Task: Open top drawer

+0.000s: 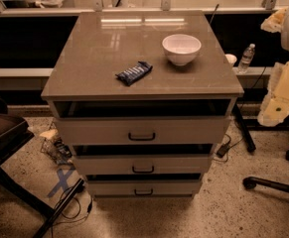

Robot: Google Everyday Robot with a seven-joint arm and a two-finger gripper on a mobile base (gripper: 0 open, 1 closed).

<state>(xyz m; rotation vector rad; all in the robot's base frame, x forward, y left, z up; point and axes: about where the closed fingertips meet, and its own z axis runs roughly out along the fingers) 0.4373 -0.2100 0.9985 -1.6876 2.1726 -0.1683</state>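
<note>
Camera view: a grey-beige cabinet [109, 48], seen from above and in front, with three stacked drawers. The top drawer [99, 131] sits just under the countertop. Its front is the tallest of the three, and there is a dark gap above it. I cannot tell whether it is fully shut or slightly ajar. A small dark loop handle [141, 136] sits at the middle of its front.

On the countertop stand a white bowl [181, 48] and, near it to the left, a blue snack bar [133, 73]. My gripper [274, 21] is at the upper right edge, well apart from the drawer. It is released.

I judge the drawer to be stiff and fairly heavy, sliding straight toward the camera. The handle is the only hold. It looks thin, rigid and probably slick, so I would take it at its centre and pull level.
</note>
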